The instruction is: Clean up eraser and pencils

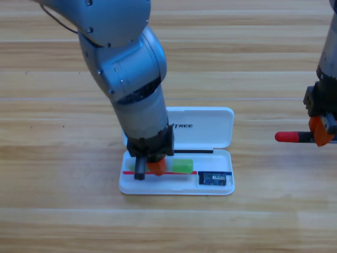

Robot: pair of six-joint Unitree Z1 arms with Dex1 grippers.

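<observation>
The left gripper (149, 167), black with orange fingers (156, 167), points straight down into the open white plastic pencil case (226, 187), whose lid lies flat behind the tray on the pale wooden surface (63, 200). Its tips sit right over the pale translucent green pencil with the bright green cap (182, 165), which lies lengthwise in the tray; the uncapped end shows just left of the gripper. Whether these fingers are clamped on the green pencil or parted above it cannot be told, since the arm covers the gap. It is probably being set down or just let go, though that is a guess from the pose.

Further right in the same tray, at the front right corner, rests the small dark rectangular eraser with a bluish label (214, 179), lying flat and apart from the green cap.

At the right edge, well apart from the case, the right gripper (321, 132) hangs above the surface with its fingers closed on the black-bodied pencil with the red cap (291, 137), held level with the red end pointing toward the case.

So the eraser is stowed, the green pencil is in the tray, and the red-capped one is left to bring over; the lid is not yet shut
</observation>
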